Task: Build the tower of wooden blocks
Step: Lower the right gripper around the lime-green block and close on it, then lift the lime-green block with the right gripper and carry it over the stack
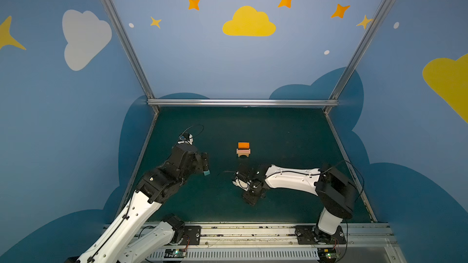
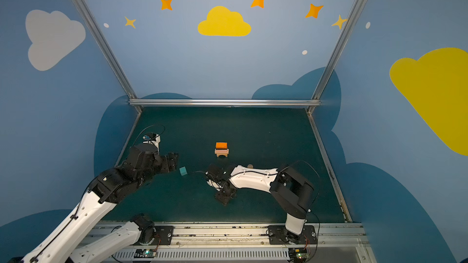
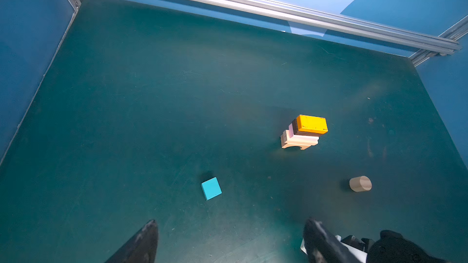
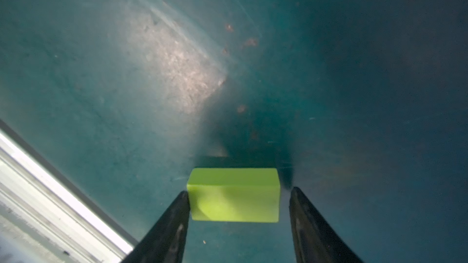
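Orange brick (image 3: 312, 123), lime green brick (image 4: 234, 194), teal cube (image 3: 211, 188)

Your tower (image 1: 243, 150) stands mid-counter (image 1: 278, 132). The cube (image 2: 183, 171) lies left of it and nearer you, the cylinder (image 3: 360, 183) right and nearer. The brick (image 4: 234, 194) sits between the right gripper (image 4: 239, 191) fingers, before the tower.

A lime green brick (image 4: 234, 196) lies on the dark green table (image 4: 101, 97), between the right gripper's (image 4: 239, 191) two black fingers (image 4: 174, 223). One finger touches it. The other is just beside it.
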Motion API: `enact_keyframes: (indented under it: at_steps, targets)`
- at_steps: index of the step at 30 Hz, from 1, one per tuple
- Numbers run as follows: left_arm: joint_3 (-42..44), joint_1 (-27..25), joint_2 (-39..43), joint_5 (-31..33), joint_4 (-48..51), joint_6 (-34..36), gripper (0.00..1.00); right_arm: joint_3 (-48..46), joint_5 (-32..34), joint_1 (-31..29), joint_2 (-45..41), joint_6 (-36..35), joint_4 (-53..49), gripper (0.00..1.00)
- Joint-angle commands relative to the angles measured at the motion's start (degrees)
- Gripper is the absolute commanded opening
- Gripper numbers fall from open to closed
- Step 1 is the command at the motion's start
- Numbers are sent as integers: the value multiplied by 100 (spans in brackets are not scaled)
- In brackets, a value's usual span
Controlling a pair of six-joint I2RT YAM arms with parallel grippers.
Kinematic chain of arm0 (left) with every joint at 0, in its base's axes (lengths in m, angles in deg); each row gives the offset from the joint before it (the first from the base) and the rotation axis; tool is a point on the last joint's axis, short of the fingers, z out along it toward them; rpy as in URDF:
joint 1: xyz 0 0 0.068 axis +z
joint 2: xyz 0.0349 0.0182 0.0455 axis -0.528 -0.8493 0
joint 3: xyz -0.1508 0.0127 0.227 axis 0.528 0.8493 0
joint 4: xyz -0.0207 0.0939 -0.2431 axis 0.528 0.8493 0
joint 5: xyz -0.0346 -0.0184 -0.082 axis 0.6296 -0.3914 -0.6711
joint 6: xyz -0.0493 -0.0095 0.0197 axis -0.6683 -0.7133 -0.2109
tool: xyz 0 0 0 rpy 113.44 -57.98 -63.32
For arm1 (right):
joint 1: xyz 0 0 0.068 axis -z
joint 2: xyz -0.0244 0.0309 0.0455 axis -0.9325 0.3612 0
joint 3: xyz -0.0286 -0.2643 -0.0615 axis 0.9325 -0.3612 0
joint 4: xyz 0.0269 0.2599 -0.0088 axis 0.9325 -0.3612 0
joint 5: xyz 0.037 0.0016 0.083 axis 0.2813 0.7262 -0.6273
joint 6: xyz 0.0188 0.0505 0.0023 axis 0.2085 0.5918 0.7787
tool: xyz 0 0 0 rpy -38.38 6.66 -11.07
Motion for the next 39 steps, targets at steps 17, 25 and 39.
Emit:
enact_keyframes:
  at_steps: [17,25,39]
  targets:
    - [21,66,31,-26,-7,20,89,267,373,-80,9,448,-522,48]
    - [14,101,45,-49,-16,40,89,1111,509,-44,-45,906,-1438,48]
    - [72,494,199,-170,-270,276,91,3386,710,750,142,1350,-3031,47]
